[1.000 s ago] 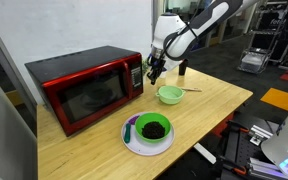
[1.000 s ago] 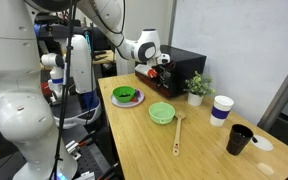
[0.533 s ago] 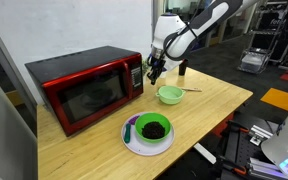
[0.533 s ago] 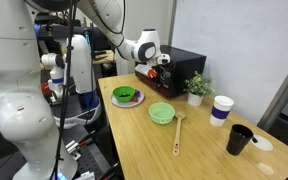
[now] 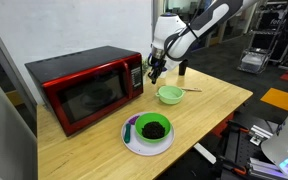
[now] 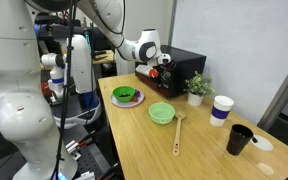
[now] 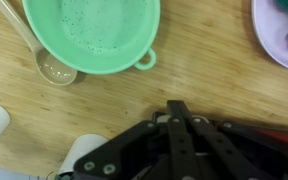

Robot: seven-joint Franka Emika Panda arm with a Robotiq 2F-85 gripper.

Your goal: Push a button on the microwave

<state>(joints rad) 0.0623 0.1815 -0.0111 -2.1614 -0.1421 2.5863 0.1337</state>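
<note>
Gripper (image 5: 153,75), fingers pinched together, hangs just beside the microwave (image 5: 84,85), at its control strip (image 5: 137,78); buttons lie sideways from its tips, toward the door.

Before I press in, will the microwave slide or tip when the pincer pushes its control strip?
Probably neither. The microwave is wide, boxy and sits flat on the wooden table, so tipping seems unlikely. It looks heavy against the slim, closed pincer; a hard shove might skid it slightly.
</note>
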